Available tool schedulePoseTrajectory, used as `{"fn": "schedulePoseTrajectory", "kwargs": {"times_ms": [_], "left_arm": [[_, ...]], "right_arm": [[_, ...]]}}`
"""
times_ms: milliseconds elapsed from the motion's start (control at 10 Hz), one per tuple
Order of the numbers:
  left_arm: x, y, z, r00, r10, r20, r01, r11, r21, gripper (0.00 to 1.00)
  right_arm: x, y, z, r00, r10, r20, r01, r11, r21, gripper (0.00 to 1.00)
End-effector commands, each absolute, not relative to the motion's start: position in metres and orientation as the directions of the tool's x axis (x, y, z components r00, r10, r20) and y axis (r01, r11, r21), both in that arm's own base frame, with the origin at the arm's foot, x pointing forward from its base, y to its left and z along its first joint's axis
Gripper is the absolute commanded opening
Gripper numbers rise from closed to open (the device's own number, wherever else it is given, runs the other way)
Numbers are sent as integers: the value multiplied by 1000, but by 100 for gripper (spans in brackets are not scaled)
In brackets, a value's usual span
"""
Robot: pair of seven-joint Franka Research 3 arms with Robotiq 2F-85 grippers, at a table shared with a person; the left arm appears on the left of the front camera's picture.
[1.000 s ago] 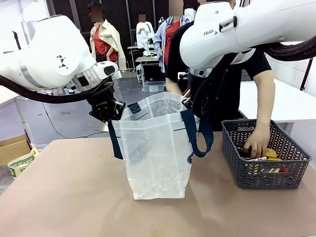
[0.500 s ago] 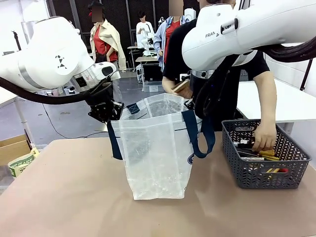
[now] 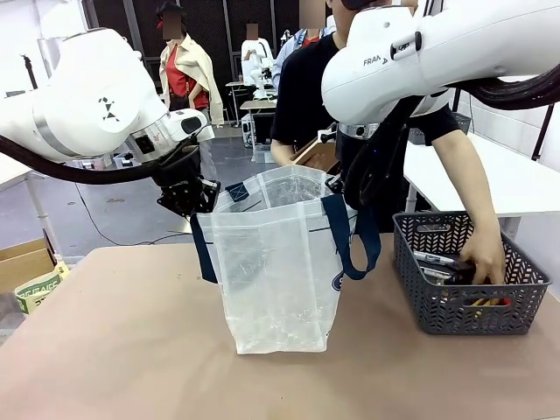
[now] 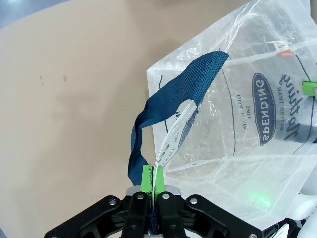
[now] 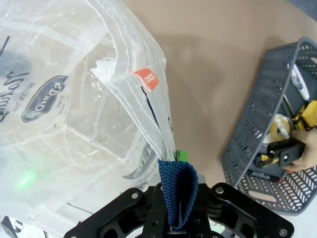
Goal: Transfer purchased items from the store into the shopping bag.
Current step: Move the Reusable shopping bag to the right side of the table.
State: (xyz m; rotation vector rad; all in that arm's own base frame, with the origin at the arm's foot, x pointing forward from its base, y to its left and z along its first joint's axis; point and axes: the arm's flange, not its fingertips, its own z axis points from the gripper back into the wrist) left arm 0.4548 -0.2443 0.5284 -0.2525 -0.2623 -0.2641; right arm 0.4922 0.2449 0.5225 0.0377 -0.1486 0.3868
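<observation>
— Left tool (image 4: 152,181), how does it stand?
— Pressed together on the near navy strap (image 4: 190,89) of the shopping bag (image 3: 276,271), with a fold of the clear plastic pinched between the green pads as well. In the front view it sits at the bag's upper left corner.
— And the right tool (image 5: 176,162)?
— Clamped on the other strap (image 5: 178,191), which loops over its fingers at the bag's upper right corner. The bag's mouth is spread wide between the two tools, and the bag stands on the desk (image 3: 114,350) at the centre of the frame.
— Where are the goods?
— In the dark mesh basket (image 3: 464,311) at lower right, on the desk beside the bag. The person (image 3: 306,79) has one hand (image 3: 486,258) down in it and holds a flat brown pack (image 3: 315,156) just behind the bag's far rim.
— What differs from a second ago?
— Neither the tools nor the bag have shifted. The brown pack was already partly visible behind the rim a second ago. The hand in the basket has slid from its left part toward its right end, and the person leans further toward frame left.
</observation>
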Motion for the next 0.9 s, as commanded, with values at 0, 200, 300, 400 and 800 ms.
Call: {"fn": "schedulePoseTrajectory", "kwargs": {"times_ms": [0,200,300,400,800], "left_arm": [[455,-244,528,932,-223,287,288,935,-209,0],[455,-244,528,932,-223,287,288,935,-209,0],[455,-244,528,932,-223,287,288,935,-209,0],[455,-244,528,932,-223,287,288,935,-209,0],[455,-244,528,932,-223,287,288,935,-209,0]], "right_arm": [[492,244,522,916,372,152,-378,926,8,0],[492,244,522,916,372,152,-378,926,8,0],[492,244,522,916,372,152,-378,926,8,0],[492,244,522,916,372,152,-378,926,8,0],[492,244,522,916,372,152,-378,926,8,0]]}}
